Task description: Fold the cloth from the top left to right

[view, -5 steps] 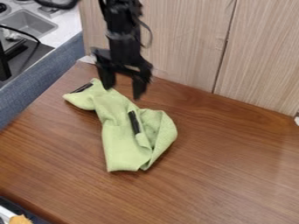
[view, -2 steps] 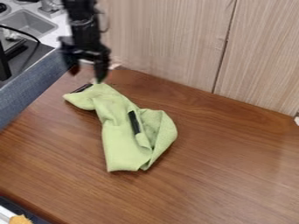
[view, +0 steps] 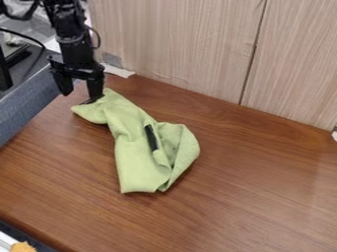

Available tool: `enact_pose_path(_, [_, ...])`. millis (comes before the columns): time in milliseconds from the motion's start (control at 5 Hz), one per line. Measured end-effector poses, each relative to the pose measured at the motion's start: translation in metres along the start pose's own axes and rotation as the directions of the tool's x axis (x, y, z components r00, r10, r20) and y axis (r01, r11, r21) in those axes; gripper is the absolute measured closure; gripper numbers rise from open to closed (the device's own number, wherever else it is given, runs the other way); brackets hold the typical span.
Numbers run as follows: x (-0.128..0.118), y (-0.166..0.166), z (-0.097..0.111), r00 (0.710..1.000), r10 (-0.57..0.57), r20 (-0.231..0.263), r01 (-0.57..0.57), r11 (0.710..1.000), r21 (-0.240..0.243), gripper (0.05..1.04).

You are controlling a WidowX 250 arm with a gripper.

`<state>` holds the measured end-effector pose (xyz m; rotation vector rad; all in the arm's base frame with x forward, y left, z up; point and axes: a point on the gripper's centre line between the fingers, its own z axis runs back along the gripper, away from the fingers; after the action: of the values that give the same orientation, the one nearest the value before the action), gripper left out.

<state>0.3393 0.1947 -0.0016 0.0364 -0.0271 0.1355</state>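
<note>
The black gripper (view: pixel 80 95) hangs at the upper left, over the table's left edge, its two fingers apart with nothing between them. Its right finger stands at the top left end of the green cloth (view: pixel 139 153); whether it touches the fabric I cannot tell. Crumpled and lengthwise, the cloth runs from that narrow end down to a wider, folded lower part. A black strip lies on its middle, and another dark strip is at its top left end, partly behind the finger.
The brown wooden table (view: pixel 263 182) carries the cloth. Light wood panels (view: pixel 191 44) rise along its back edge. At the left are a blue-grey side panel (view: pixel 26 108) and a toy sink area. An orange piece (view: pixel 23 247) sits at the bottom left corner.
The gripper has moved left from above the cloth's upper part to beside its top left end, lowering slightly since the middle frame. The cloth looks unmoved.
</note>
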Motion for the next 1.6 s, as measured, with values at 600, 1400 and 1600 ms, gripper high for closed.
enact_pose_path(600, [0.0,0.002,-0.024,1.0,0.024,-0.013,-0.024,0.999,0.03,0.429])
enact_pose_path(1400, [-0.013,-0.003,0.002,0.999,0.048,0.014,-0.049,0.996,0.081,1.013])
enact_pose_path(1600, [-0.017,-0.012,0.031,0.997,0.043,0.064,-0.049,0.994,0.098,1.015])
